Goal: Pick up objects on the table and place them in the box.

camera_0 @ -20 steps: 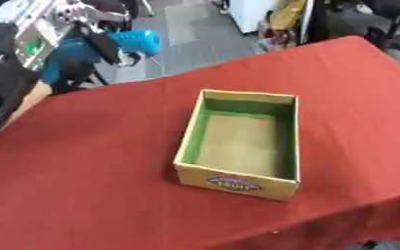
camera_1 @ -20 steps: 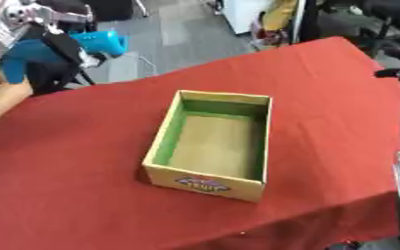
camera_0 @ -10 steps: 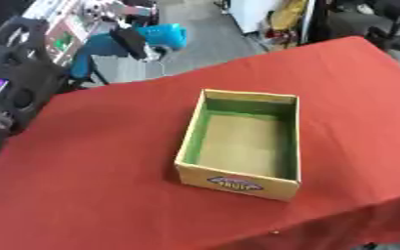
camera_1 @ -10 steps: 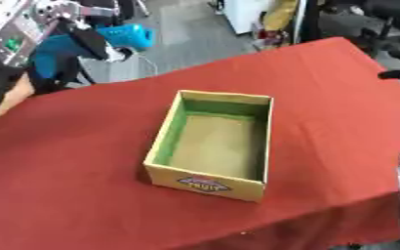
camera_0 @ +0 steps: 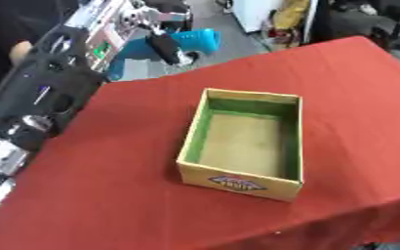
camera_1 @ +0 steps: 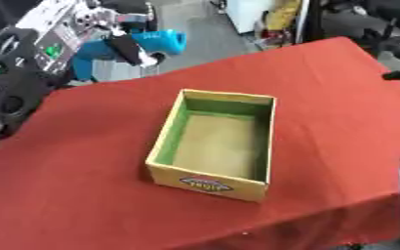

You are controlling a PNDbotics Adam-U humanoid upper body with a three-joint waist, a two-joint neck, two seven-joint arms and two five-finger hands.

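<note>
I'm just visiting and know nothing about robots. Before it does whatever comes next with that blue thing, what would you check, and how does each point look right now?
1. Blue object held by the left hand: ok, fingers curl round it, raised above the table's far left edge.
2. Box open and upright: ok.
3. Box interior free: ok, only its tan floor shows.
4. Held object over the box: not ok, it hangs up and to the left of it.
5. Path across the red table to the box: ok, nothing lies between.
6. Right hand out of the way: cannot tell, it is not visible.
</note>
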